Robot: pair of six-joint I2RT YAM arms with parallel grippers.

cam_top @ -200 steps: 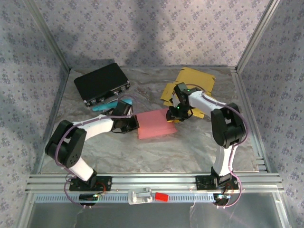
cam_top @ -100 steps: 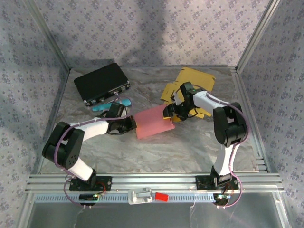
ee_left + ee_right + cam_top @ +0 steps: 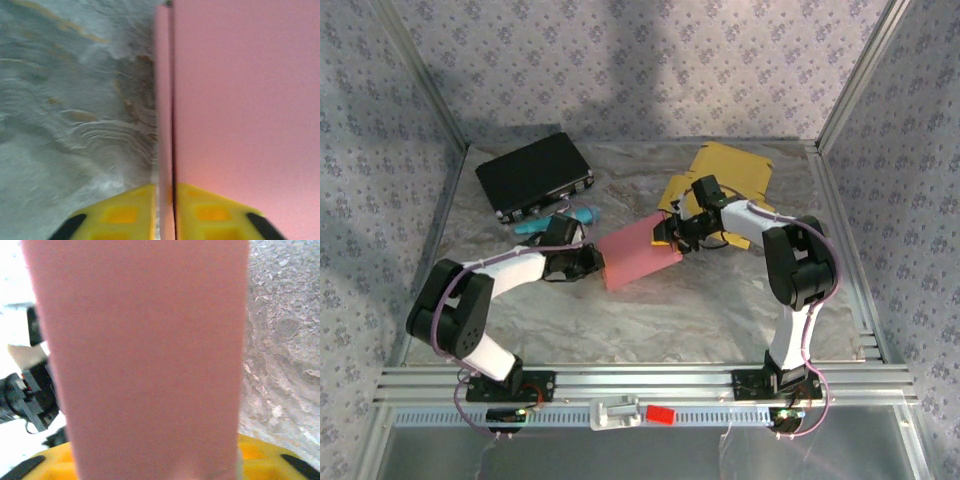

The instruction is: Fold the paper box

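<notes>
The pink paper box (image 3: 638, 252) lies tilted in the middle of the marbled table, between both arms. My left gripper (image 3: 590, 262) is at its left end; in the left wrist view its yellow fingers (image 3: 125, 212) pinch a thin pink edge of the box (image 3: 240, 100), so my left gripper (image 3: 165, 189) is shut on it. My right gripper (image 3: 670, 235) is at the box's far right corner. In the right wrist view a broad pink face of the box (image 3: 145, 340) stands between the yellow fingers (image 3: 260, 455) of my right gripper (image 3: 150, 452), which is closing on the box.
A black case (image 3: 534, 173) sits at the back left, with a teal object (image 3: 535, 226) just in front of it. Flat yellow cardboard sheets (image 3: 730, 165) lie at the back right behind my right arm. Patterned walls and metal rails (image 3: 640, 380) bound the table.
The pink box has turned, its right end swinging toward the back. My right gripper moved back and left with it after briefly widening; my left gripper shifted slightly left.
</notes>
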